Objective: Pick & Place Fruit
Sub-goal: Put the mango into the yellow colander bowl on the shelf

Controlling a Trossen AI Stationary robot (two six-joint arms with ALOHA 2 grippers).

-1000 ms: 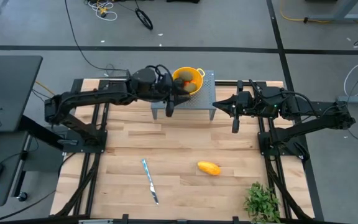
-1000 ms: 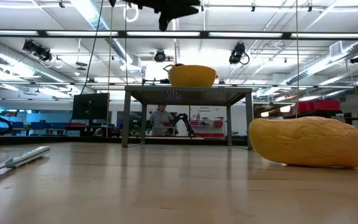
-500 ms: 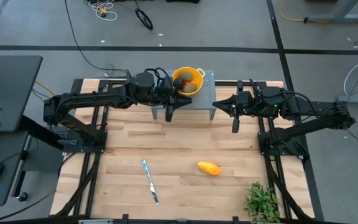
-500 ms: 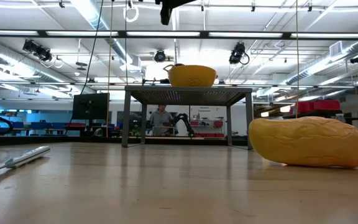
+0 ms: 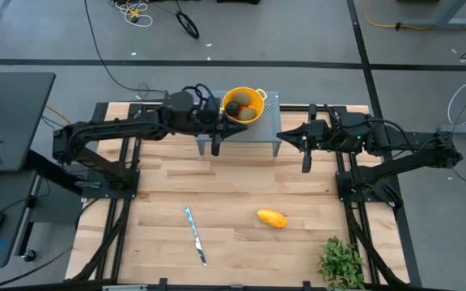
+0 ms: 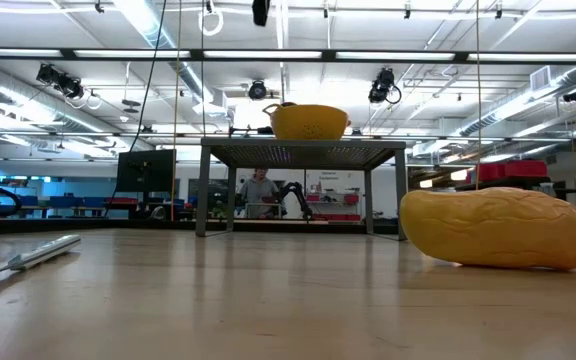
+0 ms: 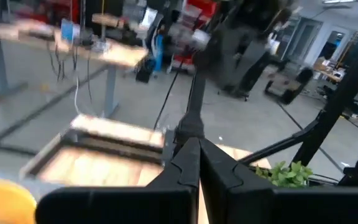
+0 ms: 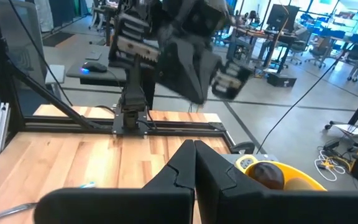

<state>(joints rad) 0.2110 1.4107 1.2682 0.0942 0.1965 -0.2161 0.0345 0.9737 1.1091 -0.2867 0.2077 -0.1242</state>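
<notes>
A yellow bowl (image 5: pixel 245 105) stands on a grey metal rack (image 5: pixel 269 121) at the table's far edge. Inside it lie a dark round fruit (image 5: pixel 235 107) and small orange-red pieces (image 5: pixel 251 107); the right wrist view shows the dark fruit (image 8: pixel 267 174) too. Two green ovals show there too. The yellow-orange oblong fruit (image 5: pixel 272 218) lies on its side on the bare table, large in the low view (image 6: pixel 498 228). My left gripper (image 5: pixel 225 121) is shut and empty, high beside the bowl's left rim (image 7: pixel 197 149). My right gripper (image 5: pixel 281 135) is shut and waits right of the rack (image 8: pixel 194 152).
A slim silver knife (image 5: pixel 195 234) lies on the table left of the oblong fruit. A leafy green plant (image 5: pixel 342 263) stands at the near right corner. Bare wood lies between the rack and the oblong fruit. A person (image 6: pixel 258 190) shows far behind the table.
My left gripper has drawn back from above the bowl toward the table's left and has risen, nearly leaving the top of the low view. More of the bowl's inside shows now. The fruit on the table has stayed put.
</notes>
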